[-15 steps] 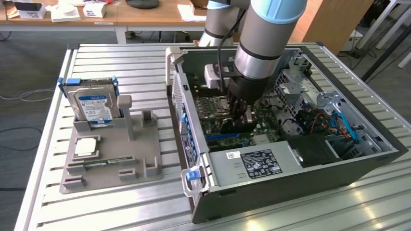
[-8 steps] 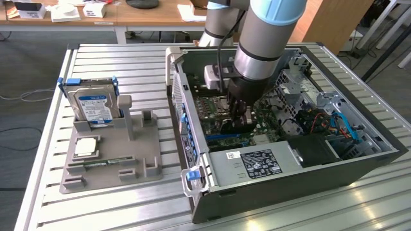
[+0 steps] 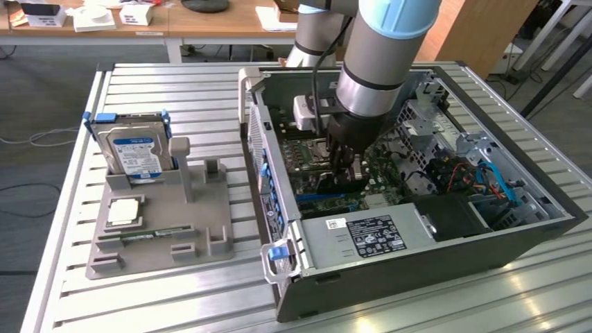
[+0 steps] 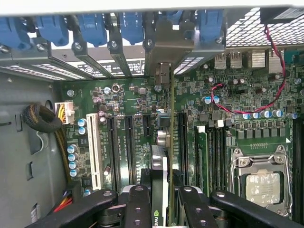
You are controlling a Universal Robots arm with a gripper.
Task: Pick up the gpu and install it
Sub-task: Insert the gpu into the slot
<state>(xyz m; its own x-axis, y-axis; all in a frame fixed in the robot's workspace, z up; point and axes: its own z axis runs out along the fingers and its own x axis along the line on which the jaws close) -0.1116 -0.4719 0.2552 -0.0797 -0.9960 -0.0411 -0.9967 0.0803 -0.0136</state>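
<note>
The gpu (image 4: 160, 161) appears edge-on in the wrist view, a thin dark card running from between my fingers to its silver end bracket (image 4: 167, 45) at the case's rear slot openings. My gripper (image 4: 161, 202) is shut on the gpu, one black finger (image 4: 137, 204) on each side. The card stands upright just over the green motherboard (image 4: 128, 99), in line with a long black slot; whether it is seated I cannot tell. In the exterior view my gripper (image 3: 347, 170) reaches down into the open computer case (image 3: 518, 243), with the dark gpu (image 3: 331, 184) at its tips.
A white slot (image 4: 93, 152), memory slots and the processor socket (image 4: 261, 183) flank the card. A red cable (image 4: 266, 97) loops over the board. Beside the case stands a grey fixture (image 3: 162, 229) with a hard drive (image 3: 137, 154), a processor (image 3: 123, 211) and a memory stick (image 3: 141, 236).
</note>
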